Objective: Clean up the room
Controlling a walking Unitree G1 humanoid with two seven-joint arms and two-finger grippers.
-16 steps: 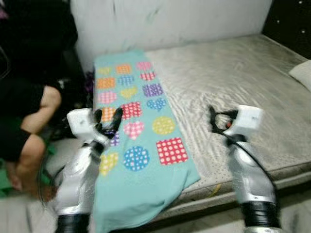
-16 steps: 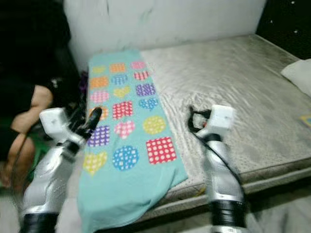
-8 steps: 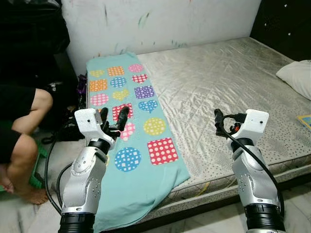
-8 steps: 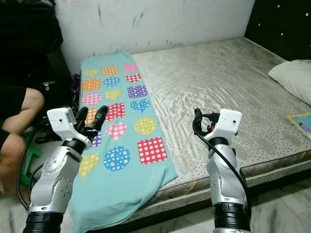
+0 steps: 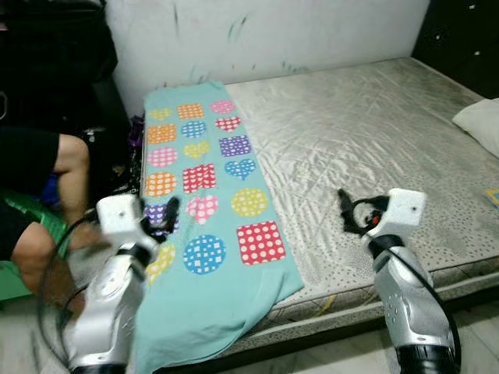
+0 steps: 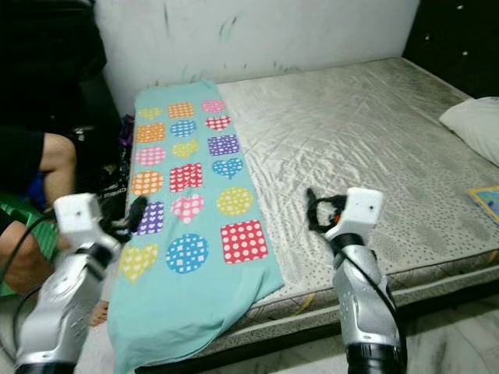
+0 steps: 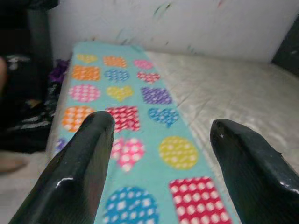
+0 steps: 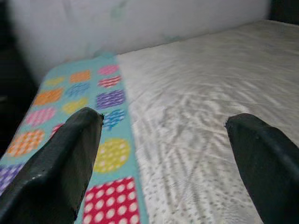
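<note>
Smudged white wall behind a bare grey mattress.

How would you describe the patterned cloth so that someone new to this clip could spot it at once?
Start at the grey mattress against the white wall. Along its left edge lies a long blanket, running from the wall to the near edge and spilling over it. It is the one teal thing here, covered in rows of bright dotted and checked hearts, circles and squares; the white pillow at far right is plain.

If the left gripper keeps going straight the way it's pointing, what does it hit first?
Most likely the white wall behind the bed: the open left gripper points toward it, above the turquoise patterned blanket. Nothing else stands in that line, though depth is hard to judge.
</note>
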